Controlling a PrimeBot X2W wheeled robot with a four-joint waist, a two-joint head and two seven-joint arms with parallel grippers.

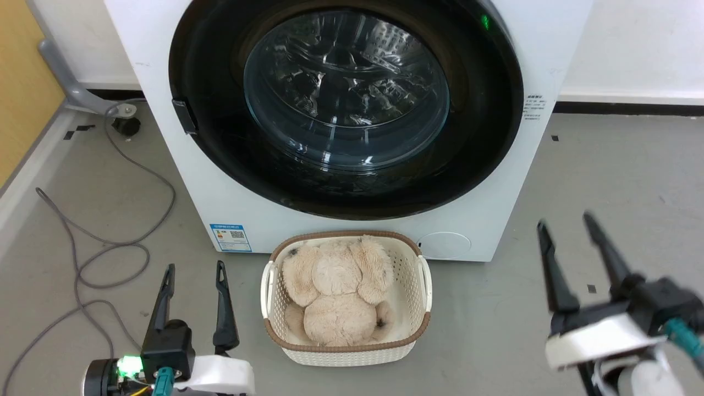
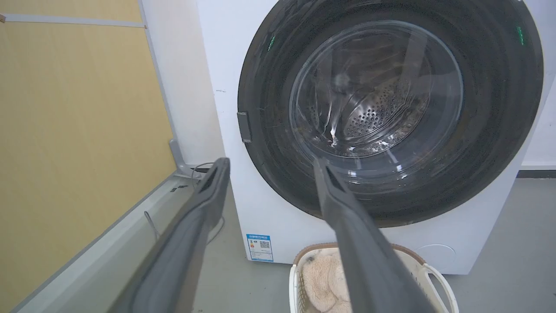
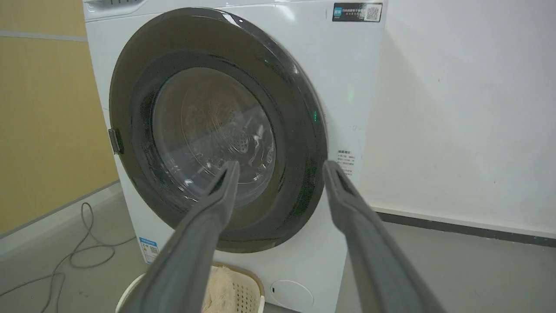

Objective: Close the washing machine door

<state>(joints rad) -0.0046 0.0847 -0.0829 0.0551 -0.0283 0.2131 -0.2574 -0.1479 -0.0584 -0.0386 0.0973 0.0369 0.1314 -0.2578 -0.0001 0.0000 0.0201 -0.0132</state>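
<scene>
Washing machine door [image 1: 484, 137] closed flush on washing machine [image 1: 220, 203]; left gripper [image 1: 195, 267], right gripper [image 1: 565, 221] jaws spread, empty.

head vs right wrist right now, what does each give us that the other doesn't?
Head view adds the left gripper, open, and the whole plush toy. Right wrist view adds the dark label at the top corner of the washing machine. Both: the washing machine door looking shut, the basket, the right gripper open.

Basket [image 1: 352, 356] just before washing machine [image 1: 159, 121] foot, cable [image 1: 174, 201] loops at left, open floor [image 1: 605, 176] at right
</scene>
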